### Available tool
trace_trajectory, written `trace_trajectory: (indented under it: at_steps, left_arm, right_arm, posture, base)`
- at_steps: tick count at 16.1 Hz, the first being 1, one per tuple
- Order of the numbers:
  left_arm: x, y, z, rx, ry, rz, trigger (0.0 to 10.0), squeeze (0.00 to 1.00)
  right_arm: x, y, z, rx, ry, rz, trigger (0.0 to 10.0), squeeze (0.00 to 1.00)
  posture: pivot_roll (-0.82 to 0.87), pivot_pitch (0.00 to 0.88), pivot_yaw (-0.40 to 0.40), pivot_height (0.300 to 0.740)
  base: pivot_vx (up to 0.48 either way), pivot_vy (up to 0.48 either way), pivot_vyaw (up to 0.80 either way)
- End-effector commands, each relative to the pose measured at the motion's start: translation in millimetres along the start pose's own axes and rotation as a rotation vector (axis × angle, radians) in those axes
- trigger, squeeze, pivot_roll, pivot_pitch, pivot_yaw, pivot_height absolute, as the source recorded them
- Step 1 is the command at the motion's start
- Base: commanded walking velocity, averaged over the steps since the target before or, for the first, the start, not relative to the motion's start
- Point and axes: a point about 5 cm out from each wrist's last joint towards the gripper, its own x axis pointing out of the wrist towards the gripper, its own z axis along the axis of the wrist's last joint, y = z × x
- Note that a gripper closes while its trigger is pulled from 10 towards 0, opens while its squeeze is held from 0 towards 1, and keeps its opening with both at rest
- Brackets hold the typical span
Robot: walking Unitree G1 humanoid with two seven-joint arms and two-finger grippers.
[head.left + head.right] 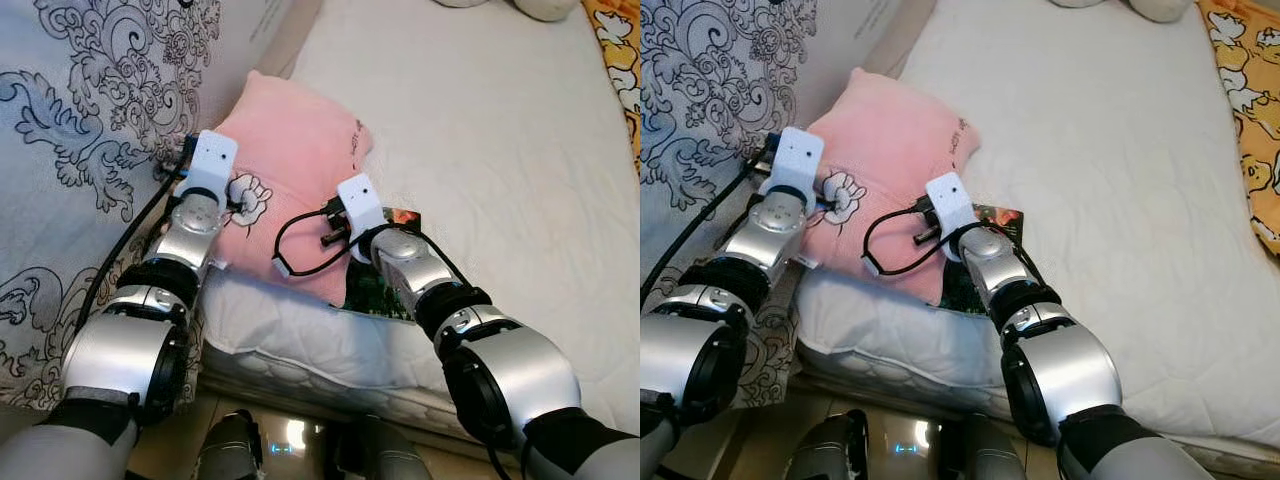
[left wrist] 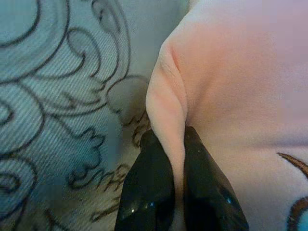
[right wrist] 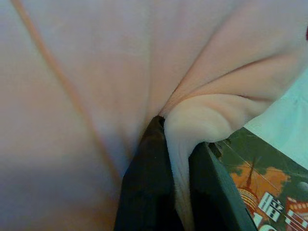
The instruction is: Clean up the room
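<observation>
A pink pillow [image 1: 290, 150] with a cartoon print lies at the left near corner of the white mattress [image 1: 500, 150]. My left gripper [image 2: 175, 192] is shut on a fold of its left edge, beside the patterned curtain [image 2: 57, 96]. My right gripper [image 3: 178, 192] is shut on a fold of its right near corner. In the eye views both wrists [image 1: 210, 165] [image 1: 360, 205] reach down onto the pillow and hide the fingers.
A dark green printed booklet [image 3: 260, 187] lies on the mattress under the pillow's right corner [image 1: 375, 290]. A grey patterned curtain [image 1: 90, 120] hangs on the left. An orange printed blanket [image 1: 1245, 130] lies at the far right. The floor [image 1: 290, 435] shows below the bed edge.
</observation>
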Motion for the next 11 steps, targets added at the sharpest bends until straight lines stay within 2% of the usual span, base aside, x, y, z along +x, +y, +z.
trace_trajectory:
  at_steps: [1,3,4,5,7,9,11]
  left_arm:
    - [0.4,6.6,-1,0.014,0.0,0.033,10.0,0.0]
    - [-0.4,4.9,-3,0.024,0.002,0.031,10.0,0.0]
    - [-0.6,4.3,-3,0.027,0.0,0.033,10.0,0.55]
    - [-0.3,7.7,-1,0.046,-0.021,0.053,10.0,1.0]
    - [3.0,26.1,14,0.099,-0.096,0.101,10.0,1.0]
    - [4.0,32.2,20,0.122,-0.118,0.093,10.0,1.0]
    - [3.6,32.4,14,0.071,-0.083,0.079,10.0,1.0]
  right_arm:
    - [-0.8,-0.1,-6,-0.03,0.029,-0.004,10.0,0.0]
    - [-0.8,0.3,-8,-0.033,0.035,-0.013,10.0,0.0]
    - [-1.0,-0.3,-9,-0.028,0.039,-0.024,10.0,0.0]
    - [-1.1,-1.0,-9,0.012,0.036,-0.032,10.0,1.0]
    - [-2.2,-8.0,-7,0.152,0.019,-0.06,10.0,1.0]
    - [-3.6,-14.1,-5,0.211,0.004,-0.067,10.0,1.0]
    - [-3.8,-14.3,-5,0.22,0.003,-0.054,10.0,1.0]
  posture:
    - [0.0,0.245,-0.105,0.74]
    - [0.01,0.241,-0.106,0.74]
    - [0.01,0.234,-0.109,0.74]
    - [0.01,0.23,-0.111,0.74]
    - [0.01,0.217,-0.112,0.74]
    - [0.0,0.209,-0.107,0.74]
    - [-0.01,0.202,-0.101,0.74]
  base:
    - [0.0,0.0,0.0]
    - [0.0,0.0,0.0]
    - [0.0,0.0,0.0]
    - [0.0,0.0,0.0]
    - [0.0,0.0,0.0]
    - [0.0,0.0,0.0]
    - [0.0,0.0,0.0]
